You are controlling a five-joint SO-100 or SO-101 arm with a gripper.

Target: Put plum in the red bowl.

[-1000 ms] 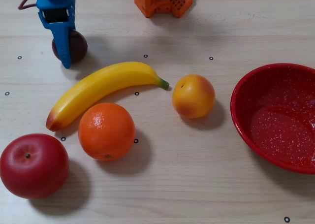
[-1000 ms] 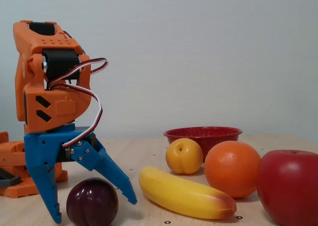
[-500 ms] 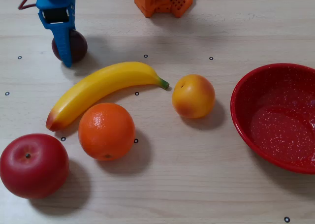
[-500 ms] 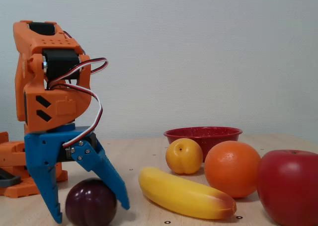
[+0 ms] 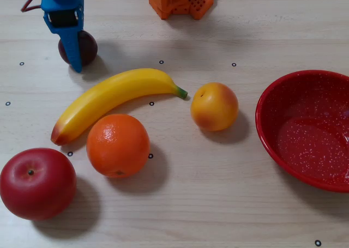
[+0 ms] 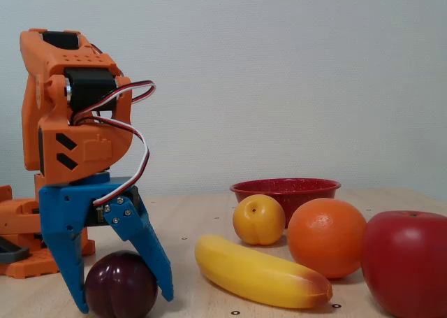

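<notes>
In the fixed view the blue gripper (image 6: 120, 302) stands low at the near left of the worktop (image 6: 202, 300), its two fingers down on either side of the plum (image 6: 120, 284) and pressed against its flanks, so it is clamped on the fruit. The plum sits on the worktop; whether it is lifted at all cannot be told. The fingers cover the plum's left edge and right shoulder, leaving most of it showing.

From overhead the gripper (image 5: 73, 54) hides only part of the plum (image 5: 88, 45); it shows on both sides of the blue finger, and the other finger is out of sight beneath the gripper body. The arm above it is cut off by the upper edge.

Right of the gripper in the fixed view lies the banana (image 6: 260, 273), close but not touching. Beyond it to the right stands the apple (image 6: 405, 262), cut by the frame edge, overlapping the orange (image 6: 325, 236). The peach (image 6: 258, 219) sits farther back, partly masking the red bowl (image 6: 286, 187), of which only the rim and upper wall show.

Overhead, the red bowl (image 5: 271, 109) lies well apart from the gripper, at the far right, its right side cut off. The arm's orange base (image 5: 180, 1) is clipped at the top edge.
</notes>
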